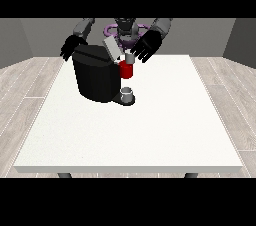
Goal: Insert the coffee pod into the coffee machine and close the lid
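The hand at the view's right (146, 46) reaches down over the bulky black coffee machine (96, 77) on the white table (150, 130), fingers to the right of its raised grey lid (112, 49) and close beside the small grey coffee pod (130, 58) atop the red part. The hand at the view's left (72, 46) hangs behind the machine, fingers relaxed.

The machine (95, 77) hid part of the hand at the view's left (71, 47). The pod (130, 58) was too small to tell whether fingers touched it.
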Controlling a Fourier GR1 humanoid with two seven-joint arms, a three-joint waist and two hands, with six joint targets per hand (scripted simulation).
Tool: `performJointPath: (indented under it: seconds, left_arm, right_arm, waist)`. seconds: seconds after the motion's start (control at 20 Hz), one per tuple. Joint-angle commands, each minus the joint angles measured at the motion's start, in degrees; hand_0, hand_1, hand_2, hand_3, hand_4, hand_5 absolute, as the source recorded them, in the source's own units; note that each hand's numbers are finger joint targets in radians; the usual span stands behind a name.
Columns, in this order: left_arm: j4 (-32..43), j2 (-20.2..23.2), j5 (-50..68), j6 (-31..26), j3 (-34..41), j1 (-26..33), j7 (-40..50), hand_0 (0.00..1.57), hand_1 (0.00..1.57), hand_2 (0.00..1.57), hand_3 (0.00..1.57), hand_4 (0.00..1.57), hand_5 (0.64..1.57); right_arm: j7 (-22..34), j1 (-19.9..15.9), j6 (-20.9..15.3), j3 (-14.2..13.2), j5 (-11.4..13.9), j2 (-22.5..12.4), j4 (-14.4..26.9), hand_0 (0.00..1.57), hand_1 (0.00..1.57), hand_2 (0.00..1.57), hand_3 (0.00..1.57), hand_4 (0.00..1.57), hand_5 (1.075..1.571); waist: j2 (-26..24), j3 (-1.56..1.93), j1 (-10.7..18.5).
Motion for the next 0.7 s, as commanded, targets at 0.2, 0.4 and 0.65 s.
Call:
performJointPath:
  seconds: [0.2,0.4,0.65]
  left_arm:
    - [1.06,-1.15,-1.04,-0.01,-0.12,-2.87,3.15,1.32,1.32,1.33,1.23,0.51,1.571]
    - [-0.53,-2.19,-1.46,-2.17,-1.80,-2.97,1.18,1.25,1.25,1.29,1.21,0.51,1.571]
    - [0.57,-1.96,-1.98,0.52,-0.90,-1.91,0.55,1.19,1.19,1.26,1.20,0.49,1.571]
  right_arm:
    - [0.93,-0.73,1.12,-0.85,-1.29,-0.73,-0.20,0.00,0.00,0.00,0.00,0.50,1.571]
    - [-2.47,-2.04,0.69,-3.84,-2.82,-0.80,3.34,0.00,0.00,0.00,0.00,0.51,1.571]
    - [-1.51,-0.47,1.66,-2.75,-2.22,-1.82,0.96,0.00,0.00,0.00,0.00,0.48,1.571]
  waist:
    - [0.38,0.02,-1.08]
    - [1.36,0.04,2.36]
    - [1.01,0.01,0.34]
